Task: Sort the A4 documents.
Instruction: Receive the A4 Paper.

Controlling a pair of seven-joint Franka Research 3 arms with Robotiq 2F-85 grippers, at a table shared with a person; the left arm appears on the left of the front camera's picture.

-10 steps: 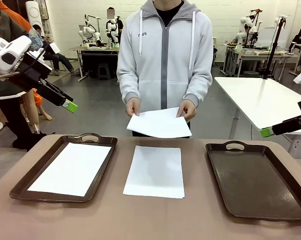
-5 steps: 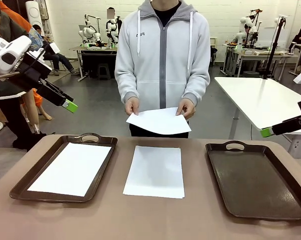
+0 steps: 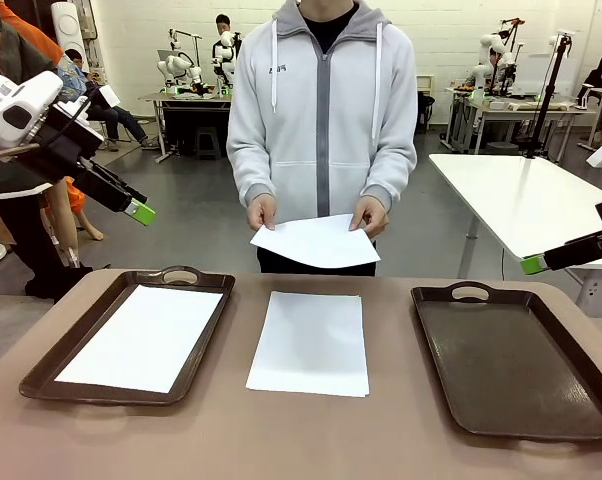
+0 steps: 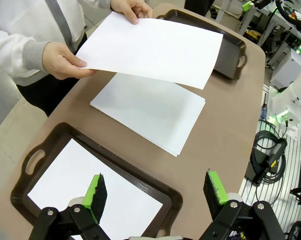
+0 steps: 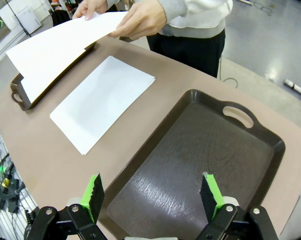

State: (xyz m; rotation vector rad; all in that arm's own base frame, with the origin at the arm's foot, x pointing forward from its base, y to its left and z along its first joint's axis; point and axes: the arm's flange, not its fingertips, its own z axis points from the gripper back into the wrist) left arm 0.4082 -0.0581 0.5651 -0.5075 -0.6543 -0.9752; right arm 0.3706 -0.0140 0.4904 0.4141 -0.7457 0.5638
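A white A4 sheet [image 3: 139, 336] lies in the left brown tray [image 3: 51, 368]. More white sheets [image 3: 309, 343] rest on the table's middle. At the far edge a person holds one sheet [image 3: 314, 241] in both hands above the table. The right brown tray [image 3: 511, 365] has nothing in it. My left gripper [image 3: 139, 211] hovers open, high above the table's left edge; its wrist view looks down on the tray sheet [image 4: 85, 197], the middle sheets [image 4: 149, 108] and the held sheet [image 4: 153, 47]. My right gripper [image 3: 533, 265] hangs open at the right, above the right tray [image 5: 200, 160].
The brown table [image 3: 311, 430] runs the width of the view, with bare strips between the trays and along its front. A white table [image 3: 526, 200] stands behind on the right. Other tables and people sit far back.
The person has drawn the held sheet slightly up and to the left. Both arms stay still with open jaws.
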